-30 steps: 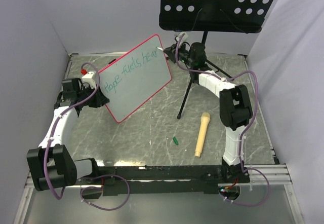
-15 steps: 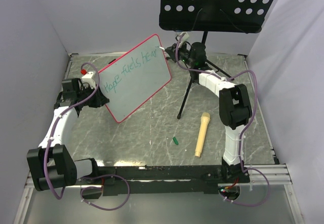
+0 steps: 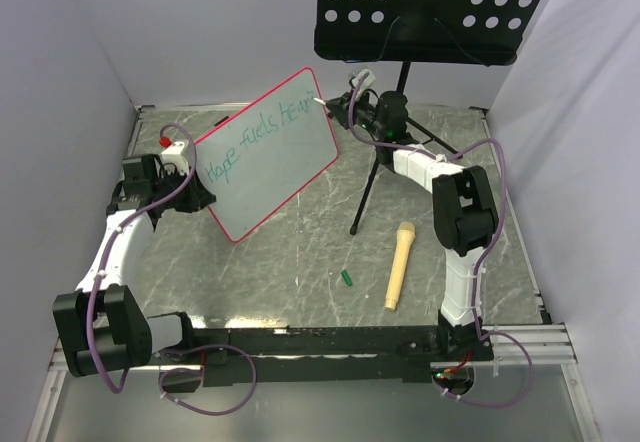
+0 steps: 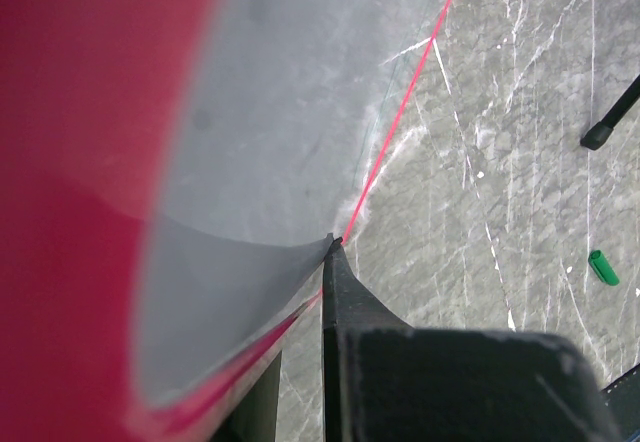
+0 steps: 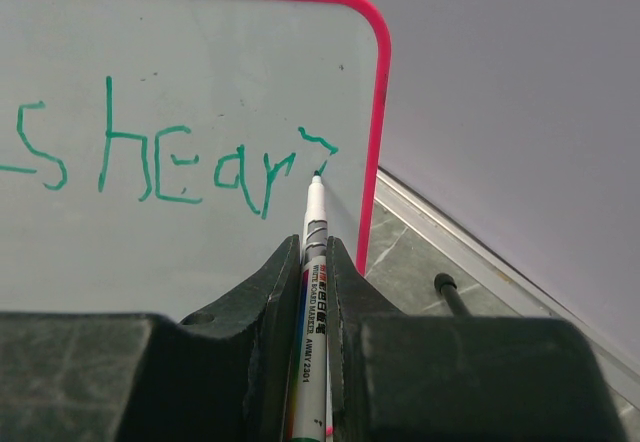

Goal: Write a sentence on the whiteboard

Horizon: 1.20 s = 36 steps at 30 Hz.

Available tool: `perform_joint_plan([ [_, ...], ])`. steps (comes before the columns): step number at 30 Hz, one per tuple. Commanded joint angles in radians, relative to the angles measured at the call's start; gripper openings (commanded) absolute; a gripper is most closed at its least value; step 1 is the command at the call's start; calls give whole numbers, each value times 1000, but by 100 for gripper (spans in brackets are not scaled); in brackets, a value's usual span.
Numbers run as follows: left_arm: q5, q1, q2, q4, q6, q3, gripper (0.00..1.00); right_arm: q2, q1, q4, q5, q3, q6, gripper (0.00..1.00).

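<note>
Pink-red framing rims the whiteboard (image 3: 268, 162), which stands tilted over the grey marbled surface (image 3: 300, 242) at the left rear, with its top right corner raised toward the back wall. Whether its lowest corner touches the surface cannot be told. The left jaws pinch its lower left edge. In the left wrist view the frame and board face fill the left half of the picture, blurred, with one dark finger (image 4: 345, 292) against the rim.

Across the board runs the sentence (image 3: 256, 136) in teal-green strokes: "Hope fuels hear", followed by a short hooked stroke near the right frame. The right jaws are pressed onto a white marker (image 5: 310, 262), its barrel clamped between both fingers and pointing up at the board. Its green tip meets the board at the lower end of that hooked stroke, just inside the right edge.

Behind the right arm a black perforated music stand (image 3: 430, 7) rises on a thin pole, its feet on the surface. A tan microphone (image 3: 397, 264) lies near the right arm's base. A small green cap (image 3: 346, 278) lies just left of it, apart from both arms.
</note>
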<state>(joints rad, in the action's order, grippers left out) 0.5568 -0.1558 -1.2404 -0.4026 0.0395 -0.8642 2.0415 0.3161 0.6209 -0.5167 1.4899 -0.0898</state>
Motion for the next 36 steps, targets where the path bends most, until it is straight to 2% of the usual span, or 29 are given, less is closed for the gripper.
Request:
perform_joint_plan([
  [1,-442,-7,-79,-179,244,90,1,-75,-5,66,-20,21,16,0],
  [21,-440,-7,-80,-182,246,88,1,-43,-5,60,12,81,38,0],
  [36,-439,-4,-79,-183,247,88,1,6,1,-15,1,147,30,0],
])
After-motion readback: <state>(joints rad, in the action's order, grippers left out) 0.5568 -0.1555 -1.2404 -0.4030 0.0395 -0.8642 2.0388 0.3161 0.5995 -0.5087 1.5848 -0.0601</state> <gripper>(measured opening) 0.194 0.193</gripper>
